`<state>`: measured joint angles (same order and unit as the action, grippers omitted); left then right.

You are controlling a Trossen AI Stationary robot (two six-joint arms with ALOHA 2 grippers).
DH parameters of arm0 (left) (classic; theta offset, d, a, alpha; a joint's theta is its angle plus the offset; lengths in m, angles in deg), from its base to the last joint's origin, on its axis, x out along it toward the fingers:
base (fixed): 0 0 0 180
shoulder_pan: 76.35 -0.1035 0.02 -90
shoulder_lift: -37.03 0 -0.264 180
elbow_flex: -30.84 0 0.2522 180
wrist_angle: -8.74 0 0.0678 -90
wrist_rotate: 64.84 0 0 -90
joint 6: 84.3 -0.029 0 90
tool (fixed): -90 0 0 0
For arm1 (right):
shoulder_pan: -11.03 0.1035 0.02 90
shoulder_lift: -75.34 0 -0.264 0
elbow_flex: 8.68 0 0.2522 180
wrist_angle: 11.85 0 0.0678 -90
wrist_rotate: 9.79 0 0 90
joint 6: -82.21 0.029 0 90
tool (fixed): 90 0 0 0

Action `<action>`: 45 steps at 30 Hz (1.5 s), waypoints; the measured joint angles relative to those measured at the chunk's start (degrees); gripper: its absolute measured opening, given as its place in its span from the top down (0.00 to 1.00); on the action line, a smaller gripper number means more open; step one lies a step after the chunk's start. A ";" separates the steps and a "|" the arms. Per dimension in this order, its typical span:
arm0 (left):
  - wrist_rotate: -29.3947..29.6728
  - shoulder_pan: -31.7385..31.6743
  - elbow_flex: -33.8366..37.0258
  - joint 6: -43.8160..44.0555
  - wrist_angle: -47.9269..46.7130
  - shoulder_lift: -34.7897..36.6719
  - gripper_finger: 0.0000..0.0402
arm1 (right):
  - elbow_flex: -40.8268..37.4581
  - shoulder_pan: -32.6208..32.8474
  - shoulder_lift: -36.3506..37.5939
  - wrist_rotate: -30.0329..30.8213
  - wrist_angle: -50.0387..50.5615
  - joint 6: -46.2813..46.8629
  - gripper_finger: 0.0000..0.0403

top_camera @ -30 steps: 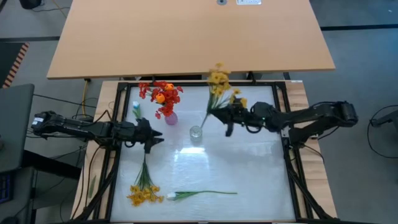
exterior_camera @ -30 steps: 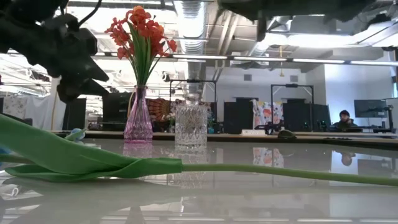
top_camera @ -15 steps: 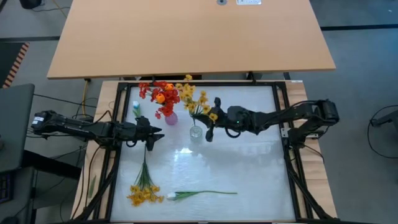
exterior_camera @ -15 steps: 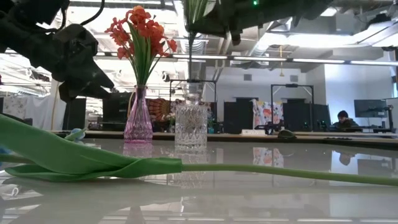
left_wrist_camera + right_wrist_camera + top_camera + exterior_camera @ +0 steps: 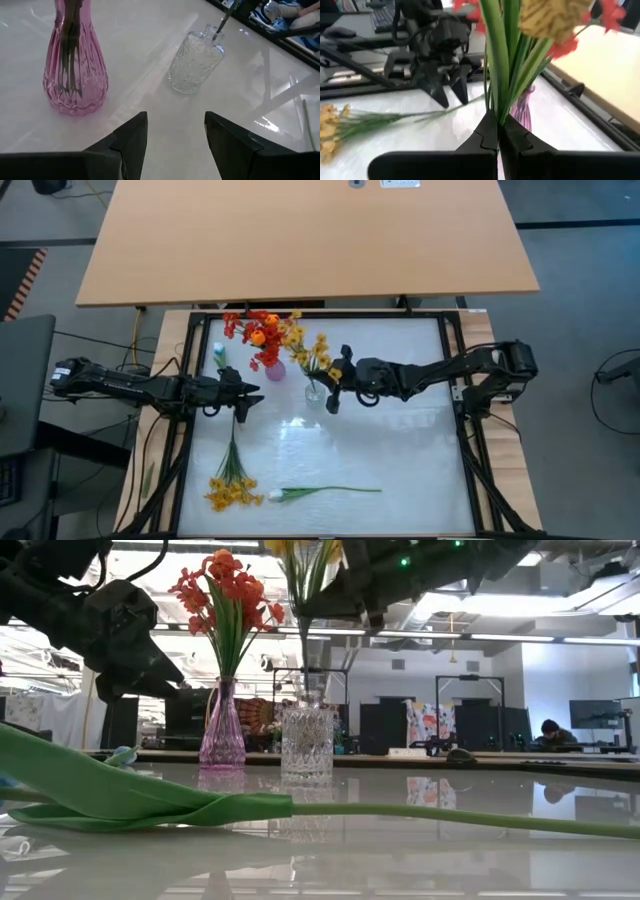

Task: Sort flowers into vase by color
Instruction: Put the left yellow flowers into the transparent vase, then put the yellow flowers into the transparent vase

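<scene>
two vases stand side by side near the upper middle of the high view, and the action is right over them. the right tool is clamped tight on a bunch of yellow flowers, pinching the green stems low down so the blossoms ride high and the stem ends hang free below. that low grip looks deliberate: it leaves the ends loose to thread into a narrow neck. the stem ends are at the mouth of the clear glass vase; in the left wrist view one stem shows entering the neck, though how deep it goes is hard to tell.

just left of it, the pink vase already carries the red and orange flowers, upright and settled, so that color group appears sorted.

over at the left of the frame, the left tool hangs above the bench with its fingers spread and nothing between them, facing the two vases and waiting.

lower left of the frame, a second yellow bunch lies flat on the bench, and beside it, toward bottom center, a white tulip on its long stem. both remain to be sorted.

next, i'd expect the right tool to lower and then let go.
</scene>
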<state>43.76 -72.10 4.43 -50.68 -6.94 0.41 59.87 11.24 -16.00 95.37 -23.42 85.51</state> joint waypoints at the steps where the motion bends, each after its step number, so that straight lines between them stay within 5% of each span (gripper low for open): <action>1: -0.15 0.00 0.00 0.00 -0.09 0.00 0.54 | -0.05 0.20 -0.01 0.02 0.35 0.10 0.94; 8: -0.18 0.00 0.00 -0.02 -0.47 0.00 0.54 | -0.05 0.03 0.08 0.01 3.63 -0.14 0.90; 22: -4.66 0.00 0.00 -0.02 -2.41 0.00 0.54 | 0.46 0.20 1.28 -0.15 12.48 -0.27 0.50; 27: -11.84 0.00 0.00 0.01 -2.93 0.02 0.54 | 6.72 0.84 3.65 -4.77 35.08 -0.06 0.38; 34: -27.84 0.08 -1.50 2.09 -6.11 -0.17 0.54 | 19.08 1.70 4.54 -15.26 64.23 -0.17 0.37; 38: -32.14 1.01 -7.19 -4.86 -10.04 -0.40 0.54 | 23.98 2.66 4.60 -22.37 71.43 -2.18 0.37; 45: -28.70 4.80 -20.13 -27.83 -26.49 -7.39 0.54 | 26.65 6.03 4.56 -28.29 73.99 -8.43 0.37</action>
<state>15.06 -67.30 -15.70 -78.50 -33.43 -6.98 86.52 17.27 -11.44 67.08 50.57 77.08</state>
